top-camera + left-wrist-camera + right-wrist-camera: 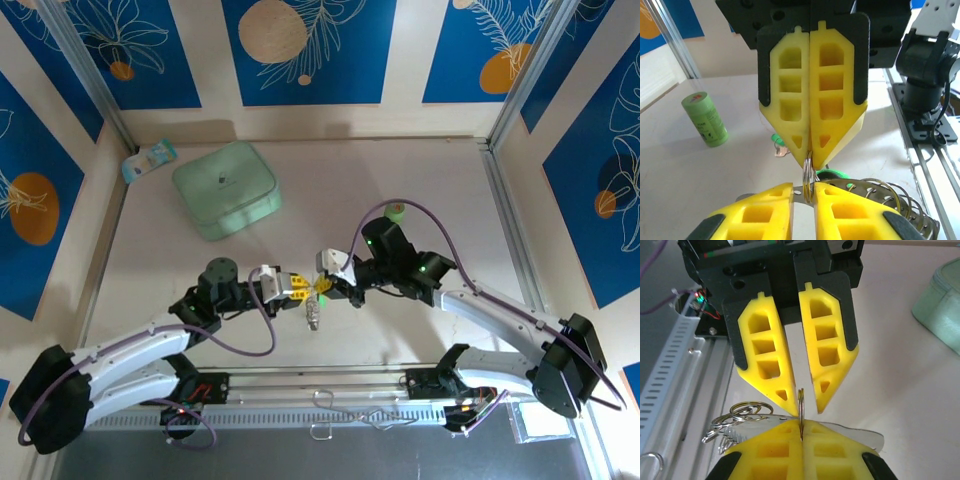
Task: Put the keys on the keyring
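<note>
Right gripper [801, 432] is seen pressed shut on the thin ring of the keyring [801, 412], which is held edge-on at the lower middle of the right wrist view, with its chain loops trailing to the lower left. Left gripper [800, 398] is met tip to tip above it in that view. Its jaws are parted a little, and the ring's upper edge sits in the gap, apparently unpinched. In the top view both are found at the middle of the frame, with the chain hung below them over the desk [430, 170]. A green-rimmed thing [832, 174] is glimpsed on the table beyond the ring at the lower middle of the left wrist view; what it is cannot be told.

The step in hand is judged to be a handover from right to left, with the ring shared between the two arms. For the next move, the ring should be kept steady by the shut side until the left jaws have closed on it, and then let go. Fine alignment is called for, since the ring is thin and the chain hangs loose.
</note>
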You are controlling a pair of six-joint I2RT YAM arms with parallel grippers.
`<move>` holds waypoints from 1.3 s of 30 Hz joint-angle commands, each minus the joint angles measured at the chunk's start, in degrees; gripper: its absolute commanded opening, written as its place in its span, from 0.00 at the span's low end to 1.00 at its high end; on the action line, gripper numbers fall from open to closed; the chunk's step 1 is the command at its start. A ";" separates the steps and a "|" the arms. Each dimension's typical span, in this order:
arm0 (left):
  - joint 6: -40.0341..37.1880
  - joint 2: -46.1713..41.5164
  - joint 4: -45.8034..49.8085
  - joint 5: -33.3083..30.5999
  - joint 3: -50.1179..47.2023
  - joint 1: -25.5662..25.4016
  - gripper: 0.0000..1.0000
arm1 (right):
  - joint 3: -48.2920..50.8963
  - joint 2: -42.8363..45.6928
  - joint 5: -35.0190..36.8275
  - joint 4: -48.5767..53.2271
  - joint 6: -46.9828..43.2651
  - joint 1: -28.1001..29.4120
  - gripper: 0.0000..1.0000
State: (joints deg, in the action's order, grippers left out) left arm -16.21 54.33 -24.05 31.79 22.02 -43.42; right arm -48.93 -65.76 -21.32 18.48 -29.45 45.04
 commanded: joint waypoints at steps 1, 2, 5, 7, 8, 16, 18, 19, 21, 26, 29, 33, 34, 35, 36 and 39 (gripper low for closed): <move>-6.19 -1.35 12.28 -1.98 4.03 -0.58 0.17 | -4.21 -1.53 4.29 8.67 -5.46 1.88 0.00; -6.81 -1.58 13.16 -2.08 4.52 -0.58 0.17 | -5.18 -2.09 5.30 9.66 -6.03 2.45 0.00; -7.08 -2.09 12.85 -1.49 5.01 -0.59 0.17 | -7.28 -3.92 8.55 11.31 -6.87 3.77 0.00; -6.83 -2.05 12.26 -0.83 5.22 -0.55 0.14 | -8.37 -5.06 9.92 12.30 -7.42 4.74 0.00; -6.67 -1.91 11.68 -0.44 5.23 -0.54 0.12 | -8.71 -5.44 9.99 12.58 -7.63 5.09 0.00; -3.81 -0.92 6.43 1.61 3.64 -0.60 0.00 | 2.12 0.88 -3.38 -5.52 1.77 -2.02 0.29; -1.29 -1.06 -0.57 1.37 0.63 -0.59 0.00 | 5.97 3.23 -7.65 -11.46 5.15 -4.39 0.34; -0.14 -0.85 -3.82 1.33 -0.63 -0.56 0.00 | 7.33 4.01 -8.86 -13.36 6.29 -5.01 0.35; 2.04 -0.07 -10.04 0.90 -2.80 -0.54 0.00 | 9.53 5.20 -9.96 -15.96 8.22 -5.78 0.35; 11.76 2.81 -29.02 -0.79 -9.51 -0.59 0.00 | 12.88 7.01 -10.41 -18.23 10.21 -6.86 0.36; 12.78 3.92 -31.97 -0.75 -10.20 -0.53 0.00 | 14.39 8.32 -11.05 -19.82 11.24 -7.50 0.36; 12.44 5.46 -33.47 -0.07 -9.62 -0.56 0.00 | 14.68 8.98 -11.48 -19.71 11.23 -7.77 0.36; 12.43 5.88 -34.03 0.23 -9.56 -0.54 0.00 | 14.66 8.86 -11.64 -19.41 11.13 -7.77 0.36; 12.43 6.38 -34.38 0.44 -9.46 -0.53 0.00 | 14.30 8.66 -12.04 -18.74 10.77 -7.77 0.35; 12.30 6.64 -34.40 0.92 -9.37 -0.58 0.00 | 13.88 8.31 -12.21 -18.23 10.68 -7.76 0.35; 12.05 7.41 -33.99 2.21 -8.88 -0.53 0.00 | 11.98 7.11 -12.52 -15.89 9.80 -7.47 0.35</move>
State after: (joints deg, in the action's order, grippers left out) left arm -4.80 61.30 -53.63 31.53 11.90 -43.64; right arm -34.92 -57.76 -31.73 0.58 -19.42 37.58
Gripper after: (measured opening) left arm 0.056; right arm 0.355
